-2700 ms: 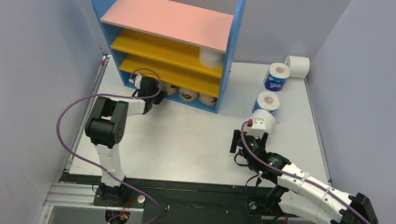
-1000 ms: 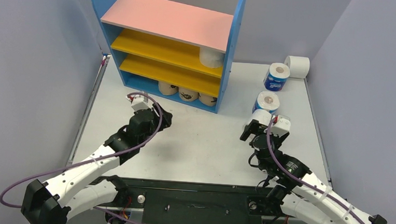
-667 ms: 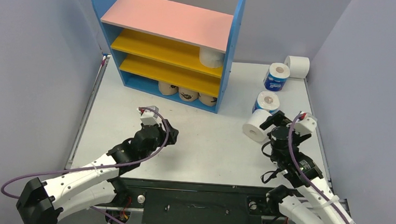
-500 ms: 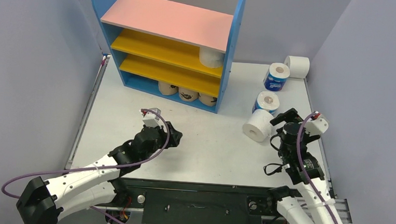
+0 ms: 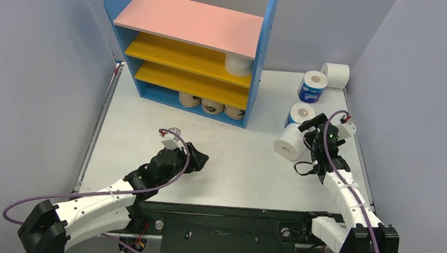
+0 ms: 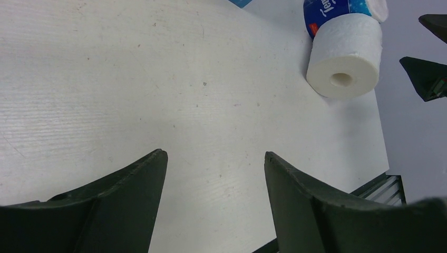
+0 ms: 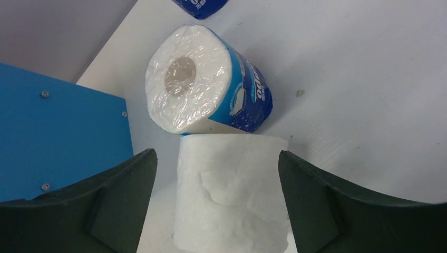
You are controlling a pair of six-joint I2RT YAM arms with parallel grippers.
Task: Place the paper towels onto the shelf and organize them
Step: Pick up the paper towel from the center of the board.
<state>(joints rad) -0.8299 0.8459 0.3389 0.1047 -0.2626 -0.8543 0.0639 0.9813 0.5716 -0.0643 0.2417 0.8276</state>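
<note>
The shelf (image 5: 186, 23) stands at the back left, with a white roll (image 5: 238, 64) on its middle board and three tan printed rolls (image 5: 212, 107) on its base. A plain white paper towel roll (image 5: 288, 143) (image 7: 232, 200) lies on its side on the table. My right gripper (image 5: 307, 134) (image 7: 216, 153) is open, its fingers on either side of the roll with a gap on the left side only. A blue-wrapped roll (image 5: 300, 115) (image 7: 211, 100) stands just behind the white one. My left gripper (image 5: 200, 159) (image 6: 214, 155) hangs open and empty over bare table.
Another blue-wrapped roll (image 5: 312, 87) and a white roll (image 5: 335, 75) sit at the back right corner. The shelf's blue side panel (image 7: 58, 132) is close on the right gripper's left. The table's right edge (image 5: 357, 152) runs beside the right arm.
The white roll has tipped onto its side. My right gripper swung out right, then came back around it with its jaws slightly wider. The left arm drew back from the shelf and opened wider.
</note>
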